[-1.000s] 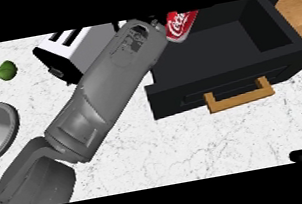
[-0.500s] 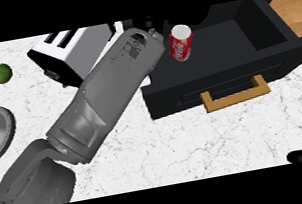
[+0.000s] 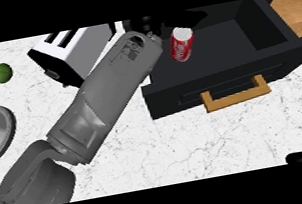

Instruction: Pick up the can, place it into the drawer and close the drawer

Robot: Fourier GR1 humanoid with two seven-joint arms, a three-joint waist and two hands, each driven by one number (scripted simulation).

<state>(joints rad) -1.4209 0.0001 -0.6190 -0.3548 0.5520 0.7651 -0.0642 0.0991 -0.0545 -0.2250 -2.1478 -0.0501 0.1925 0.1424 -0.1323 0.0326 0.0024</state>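
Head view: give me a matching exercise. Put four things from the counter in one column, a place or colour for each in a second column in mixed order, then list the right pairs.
Things:
1. can
2. lime
3. toaster
4. drawer handle

Descriptions:
A. small and green, near the far left of the counter
B. wooden brown, on the black drawer front
C. red with a white top, inside the open drawer
D. white with black slots, behind the left forearm

Pairs: 1-C, 2-A, 3-D, 4-B
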